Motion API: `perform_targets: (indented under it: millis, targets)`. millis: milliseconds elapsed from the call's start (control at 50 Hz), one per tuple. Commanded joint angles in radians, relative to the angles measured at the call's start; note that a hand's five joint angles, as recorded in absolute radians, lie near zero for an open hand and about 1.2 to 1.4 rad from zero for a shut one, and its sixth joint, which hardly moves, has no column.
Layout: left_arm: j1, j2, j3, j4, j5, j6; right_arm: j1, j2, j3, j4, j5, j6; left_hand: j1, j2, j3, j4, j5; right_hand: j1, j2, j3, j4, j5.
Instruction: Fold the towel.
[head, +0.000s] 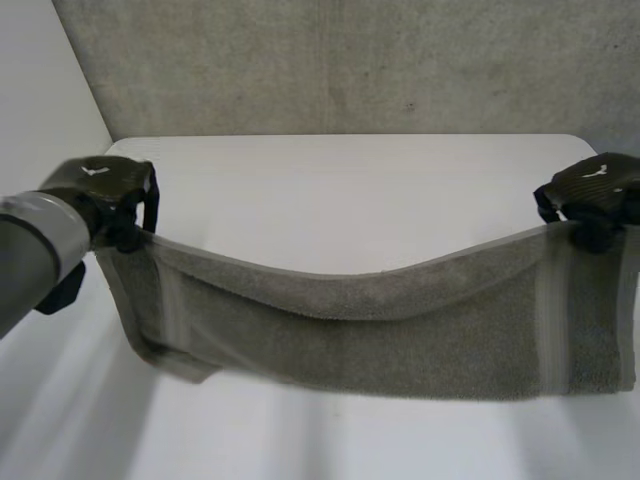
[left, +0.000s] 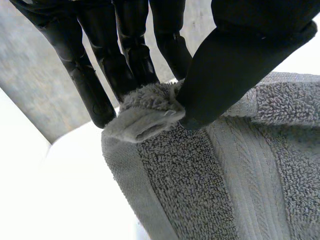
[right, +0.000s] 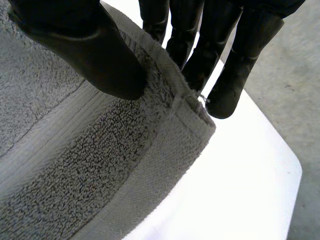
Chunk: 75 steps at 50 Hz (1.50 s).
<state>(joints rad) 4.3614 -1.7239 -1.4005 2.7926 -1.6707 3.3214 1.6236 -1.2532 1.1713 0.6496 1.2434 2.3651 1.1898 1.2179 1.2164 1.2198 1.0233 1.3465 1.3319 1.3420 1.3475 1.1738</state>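
The light over my table (head: 350, 180) is bright and soft. The white top glares so strongly that its surface washes out, most of all by the edges seen from both wrists. The towel (head: 380, 340) throws only a pale, soft-edged shadow toward the table's near edge. My left hand (left: 240, 65) looks almost black; my right hand (right: 90, 55) carries a dull sheen. The floor (head: 350, 70) beyond the far edge is dimmer, evenly grey.

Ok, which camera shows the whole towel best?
The head view: the towel spans from the left hand to the right hand, sagging in the middle over the table. The left wrist view shows, close up, the corner that hand pinches; the right wrist view shows the opposite corner, pinched the same way.
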Motion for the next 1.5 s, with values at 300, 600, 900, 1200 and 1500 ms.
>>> perform_targets:
  millis: [300, 600, 900, 1200, 1500]
  targets:
    - [-0.003, -0.266, 0.796, 0.469, -0.014, -0.088, 0.139, 0.219, -0.729, -0.620, 0.177, 0.327, 0.207, 0.178, 0.180, 0.176, 0.198, 0.050, 0.064, 0.054, 0.049, 0.048]
    - [0.026, -0.181, 0.349, 0.473, -0.001, -0.135, 0.131, 0.058, -0.272, -0.616, 0.062, 0.436, 0.207, 0.178, 0.180, 0.176, 0.198, 0.050, 0.064, 0.054, 0.049, 0.048]
    - [0.050, -0.163, -0.233, 0.486, 0.000, -0.125, 0.124, 0.136, 0.327, -0.622, -0.068, 0.131, 0.207, 0.178, 0.180, 0.176, 0.198, 0.050, 0.064, 0.054, 0.049, 0.048]
    - [0.083, 0.078, -0.408, 0.415, 0.011, -0.022, -0.008, -0.165, 0.554, -0.509, -0.076, 0.045, 0.207, 0.178, 0.180, 0.176, 0.198, 0.050, 0.064, 0.054, 0.049, 0.048]
    - [0.093, 0.414, -0.451, 0.130, 0.045, 0.075, -0.176, -0.528, 0.577, -0.205, -0.208, -0.075, 0.207, 0.178, 0.180, 0.176, 0.198, 0.050, 0.064, 0.054, 0.049, 0.048]
